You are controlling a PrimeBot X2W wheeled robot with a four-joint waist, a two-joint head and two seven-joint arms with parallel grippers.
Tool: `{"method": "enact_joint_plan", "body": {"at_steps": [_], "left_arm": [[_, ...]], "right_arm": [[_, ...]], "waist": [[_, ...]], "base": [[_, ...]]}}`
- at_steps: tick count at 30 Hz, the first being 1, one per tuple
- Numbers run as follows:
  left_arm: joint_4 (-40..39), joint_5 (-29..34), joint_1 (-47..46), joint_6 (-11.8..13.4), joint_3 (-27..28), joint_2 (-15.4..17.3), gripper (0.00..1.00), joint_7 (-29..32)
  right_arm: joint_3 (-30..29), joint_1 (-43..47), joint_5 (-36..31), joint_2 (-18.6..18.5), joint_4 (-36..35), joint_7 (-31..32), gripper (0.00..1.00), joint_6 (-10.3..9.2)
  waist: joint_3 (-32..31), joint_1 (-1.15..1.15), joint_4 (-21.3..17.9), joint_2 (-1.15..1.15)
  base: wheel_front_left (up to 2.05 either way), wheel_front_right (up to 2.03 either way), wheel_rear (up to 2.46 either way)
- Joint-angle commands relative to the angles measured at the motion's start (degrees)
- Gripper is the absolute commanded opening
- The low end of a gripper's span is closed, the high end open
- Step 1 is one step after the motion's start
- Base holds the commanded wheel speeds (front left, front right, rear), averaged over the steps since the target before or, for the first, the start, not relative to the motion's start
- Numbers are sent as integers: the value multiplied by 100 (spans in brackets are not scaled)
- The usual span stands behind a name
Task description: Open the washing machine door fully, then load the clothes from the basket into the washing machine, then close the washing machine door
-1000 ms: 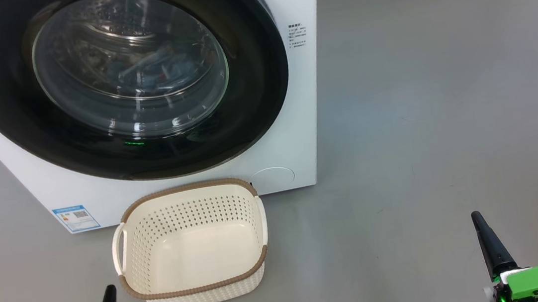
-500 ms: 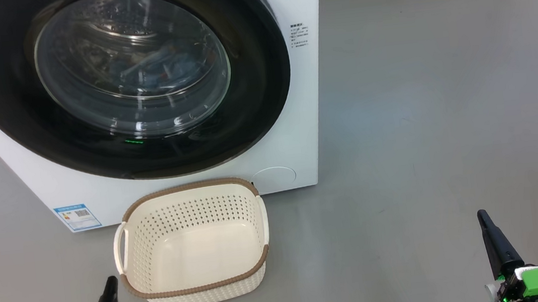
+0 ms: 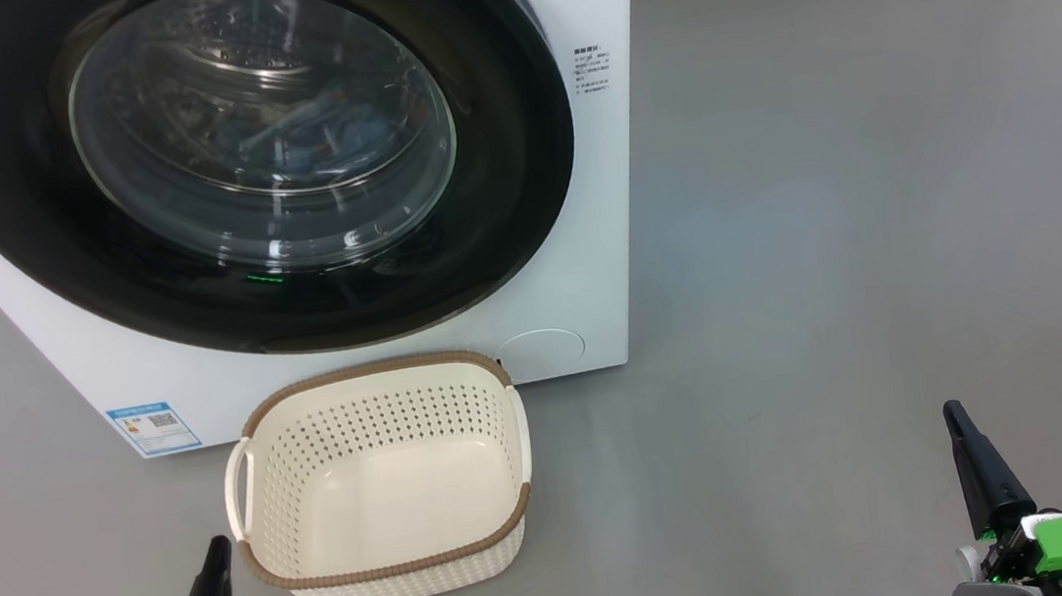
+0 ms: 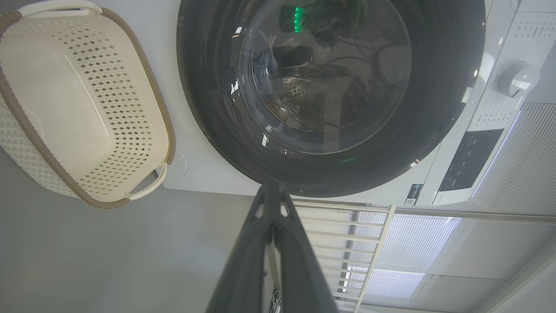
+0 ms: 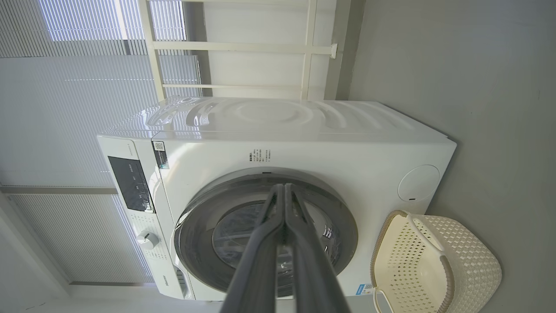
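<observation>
The white washing machine stands ahead with its round black washing machine door closed flat against the front. Through the glass window I see the light blue clothes lying in the steel drum. The cream basket with a brown rim sits empty on the floor right before the machine. My left gripper is shut, low beside the basket's near left corner. My right gripper is shut, far to the right over bare floor.
Grey floor stretches wide to the right of the machine. A blue label sticker marks the machine's lower left front. A control panel and dial sit on the machine's top front. White blinds and a window frame stand behind.
Both grippers have edged slightly, the right one a little to the right and up the view; the camera has shifted a touch. Door and basket have not moved.
</observation>
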Motion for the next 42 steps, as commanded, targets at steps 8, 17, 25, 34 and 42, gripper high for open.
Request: {"method": "enact_joint_plan", "body": {"at_steps": [8, 17, 25, 34, 42], "left_arm": [[-108, -48, -235, -58, 196, 145, 0, 34], [-108, -48, -235, -58, 196, 145, 0, 34], [-108, -48, -235, -58, 196, 145, 0, 34], [-108, -48, -235, -58, 196, 145, 0, 34], [-108, -48, -235, -58, 196, 145, 0, 34]], "right_arm": [[95, -219, 6, -29, -145, 55, 0, -6], [82, -220, -5, -20, -144, 65, 0, -6], [71, -221, -14, -12, -143, 74, 0, -6], [60, -222, -23, -5, -143, 83, 0, -6], [52, -223, -29, 1, -142, 89, 0, -6]], "waist": [[0, 0, 0, 0], [0, 0, 0, 0], [0, 0, 0, 0], [0, 0, 0, 0], [0, 0, 0, 0]], "base": [[0, 0, 0], [0, 0, 0], [0, 0, 0], [0, 0, 0], [0, 0, 0]]}}
